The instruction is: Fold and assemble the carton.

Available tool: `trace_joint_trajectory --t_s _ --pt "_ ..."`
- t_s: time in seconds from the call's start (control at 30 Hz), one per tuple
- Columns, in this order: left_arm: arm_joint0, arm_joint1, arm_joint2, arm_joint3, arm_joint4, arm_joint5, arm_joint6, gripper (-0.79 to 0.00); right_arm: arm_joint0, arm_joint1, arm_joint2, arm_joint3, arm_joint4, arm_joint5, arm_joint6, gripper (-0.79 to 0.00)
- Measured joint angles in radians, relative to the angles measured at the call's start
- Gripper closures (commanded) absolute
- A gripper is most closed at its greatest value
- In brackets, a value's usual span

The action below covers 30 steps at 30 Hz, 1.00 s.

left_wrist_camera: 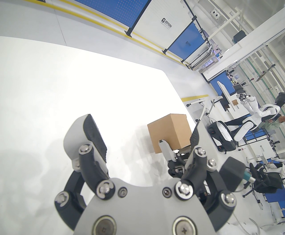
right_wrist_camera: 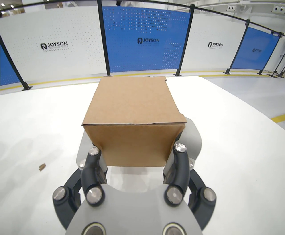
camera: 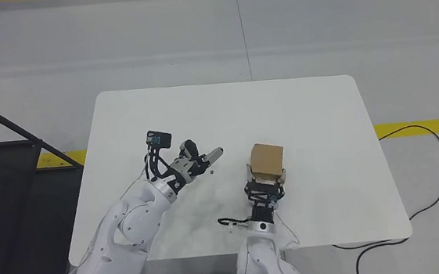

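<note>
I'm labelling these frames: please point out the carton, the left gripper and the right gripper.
carton (right_wrist_camera: 131,104): right wrist view, top face.
left gripper (left_wrist_camera: 142,122): left wrist view, midway between open fingertips.
right gripper (right_wrist_camera: 137,138): right wrist view, midway between fingertips gripping the carton.

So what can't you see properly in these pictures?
Carton underside: every view, hidden by the carton itself.
Right gripper fingertips: right wrist view, behind the carton's near corners.
Brown scrap on the table: right wrist view, too small to identify.
</note>
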Motion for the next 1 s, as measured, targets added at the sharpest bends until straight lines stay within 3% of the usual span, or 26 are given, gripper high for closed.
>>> trace_joint_trajectory --t_s 0.13,0.27,0.4,0.7,0.8,1.0 --pt "0.0 0.0 0.0 0.0 0.0 0.0 0.0 -0.785 -0.089 0.03 0.069 -0.146 -0.066 -0.115 0.021 -0.342" --pt "0.0 0.0 0.0 0.0 0.0 0.0 0.0 -0.785 -0.181 0.061 0.153 -0.31 -0.109 -0.274 0.074 -0.077" --pt "0.0 0.0 0.0 0.0 0.0 0.0 0.0 -0.785 -0.258 0.089 0.243 -0.47 -0.119 -0.473 0.136 -0.062" --pt "0.0 0.0 0.0 0.0 0.0 0.0 0.0 -0.785 -0.337 0.123 0.315 -0.708 -0.189 -0.769 0.256 0.0" --pt "0.0 0.0 0.0 0.0 0.0 0.0 0.0 -0.785 -0.345 0.128 0.321 -0.746 -0.258 -0.793 0.321 0.0" --pt "0.0 0.0 0.0 0.0 0.0 0.0 0.0 -0.785 -0.345 0.128 0.32 -0.744 -0.243 -0.79 0.315 0.0"
